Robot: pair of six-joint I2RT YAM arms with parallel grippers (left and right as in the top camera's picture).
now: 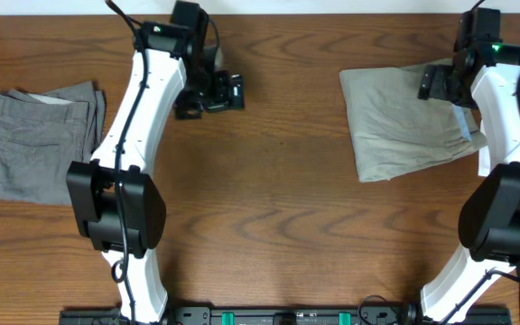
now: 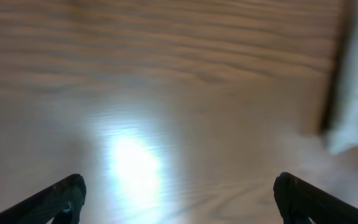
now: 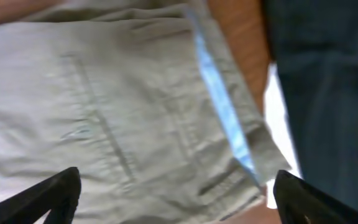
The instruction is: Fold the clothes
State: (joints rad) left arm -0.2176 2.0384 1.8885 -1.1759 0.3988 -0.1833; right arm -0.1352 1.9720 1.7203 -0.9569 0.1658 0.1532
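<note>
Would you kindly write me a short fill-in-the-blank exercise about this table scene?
1. On the table, the grey pair lies at the ____ edge.
2. The khaki pair under the right gripper shows a pale ____ strip.
3. The left gripper holds ____.
4. Both grippers' fingers are ____.
Missing: left; blue; nothing; open.
</note>
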